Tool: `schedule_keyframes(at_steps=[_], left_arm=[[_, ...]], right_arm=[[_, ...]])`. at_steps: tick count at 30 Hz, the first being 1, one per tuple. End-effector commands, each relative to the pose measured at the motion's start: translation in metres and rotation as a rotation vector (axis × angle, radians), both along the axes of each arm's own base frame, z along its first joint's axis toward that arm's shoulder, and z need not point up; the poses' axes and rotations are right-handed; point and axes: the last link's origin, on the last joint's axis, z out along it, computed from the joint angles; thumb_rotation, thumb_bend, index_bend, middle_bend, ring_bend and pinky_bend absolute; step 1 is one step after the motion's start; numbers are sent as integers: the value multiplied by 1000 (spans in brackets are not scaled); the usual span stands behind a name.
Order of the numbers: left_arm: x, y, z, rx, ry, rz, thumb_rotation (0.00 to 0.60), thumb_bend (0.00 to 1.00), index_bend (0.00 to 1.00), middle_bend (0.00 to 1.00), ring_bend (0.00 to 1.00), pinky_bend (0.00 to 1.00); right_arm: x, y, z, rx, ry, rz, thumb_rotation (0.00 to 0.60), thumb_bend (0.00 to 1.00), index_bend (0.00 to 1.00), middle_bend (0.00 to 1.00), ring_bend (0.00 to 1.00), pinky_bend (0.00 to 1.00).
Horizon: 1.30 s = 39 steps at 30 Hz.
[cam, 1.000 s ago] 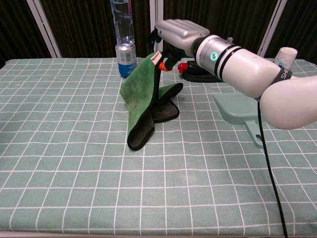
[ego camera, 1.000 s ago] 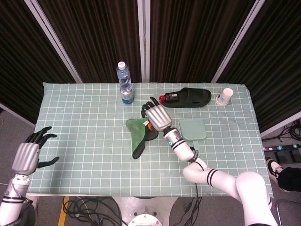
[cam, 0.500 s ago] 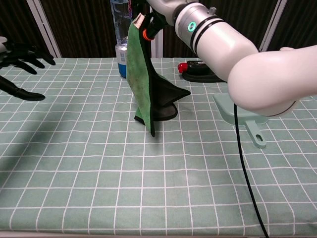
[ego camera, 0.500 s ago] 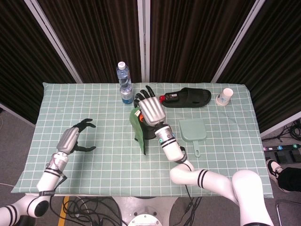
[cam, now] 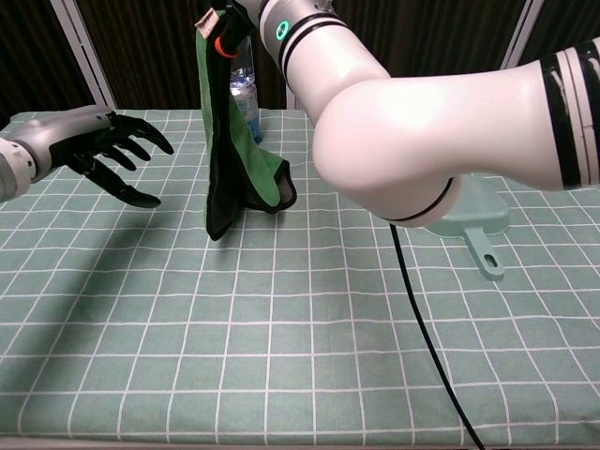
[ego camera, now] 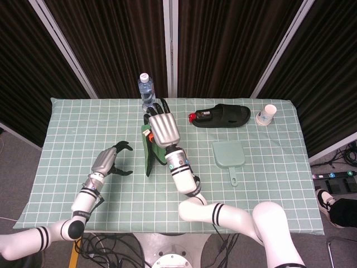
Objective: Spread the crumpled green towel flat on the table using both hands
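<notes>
Going left to right: the left hand (ego camera: 107, 162) has swung in from the far lower left edge of the head view and now hovers in the left-middle, fingers spread wide and holding nothing, aimed at the cloth. Just right of it the green towel (cam: 228, 141) hangs above the table (ego camera: 268, 184), pinched at its top corner by the right hand (ego camera: 162, 129) in the upper middle of the frame. A second ago that towel was still bunched low on the cloth; now it's lifted and dangling long, so I'd guess the left is about to grab the loose bottom edge and the two pull it out flat

Containers: a water bottle (ego camera: 145, 89) behind the towel, can't tell how full, and a paper cup (ego camera: 268, 114) at upper right, contents not visible
</notes>
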Motion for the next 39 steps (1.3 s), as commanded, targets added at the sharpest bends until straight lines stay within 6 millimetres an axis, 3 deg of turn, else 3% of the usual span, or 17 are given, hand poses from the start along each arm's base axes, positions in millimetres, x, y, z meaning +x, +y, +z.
schedule_keyframes(at_steps=[1,3,7,10,20,25,30,35,39], left_arm=[[10,1,-9,-29,-23,17,592,0,366,253,231,254],[14,0,-14,-47,-29,29,553,0,366,253,231,255],[20,0,-17,-73,-46,50,413,0,366,253,231,256],[22,-1,-18,-88,-34,54,353,0,365,252,231,259],[26,-1,-33,-70,58,69,332,0,365,252,231,265],[27,3,-45,-56,81,102,344,0,369,252,231,270],[21,7,-51,-50,62,132,496,0,431,252,231,271],[18,11,-54,-41,5,174,561,11,517,253,231,271],[21,13,-53,-2,-64,202,596,78,598,284,237,271]], right_arm=[[3,1,-3,-1,-10,-8,600,469,752,291,144,36],[6,1,-5,-8,-7,-9,600,471,748,291,143,36],[10,2,-9,-17,-9,-18,600,478,744,291,143,36],[12,3,-12,-31,-2,-26,600,486,743,291,144,30],[20,10,-27,-16,-6,-37,600,486,736,291,143,20],[22,12,-26,-9,-29,-38,600,485,735,291,143,20],[17,14,-19,-9,-38,-26,600,486,733,289,138,20],[7,16,-11,31,-88,-44,600,485,732,288,133,20],[1,16,0,35,-106,-46,600,485,730,287,130,20]])
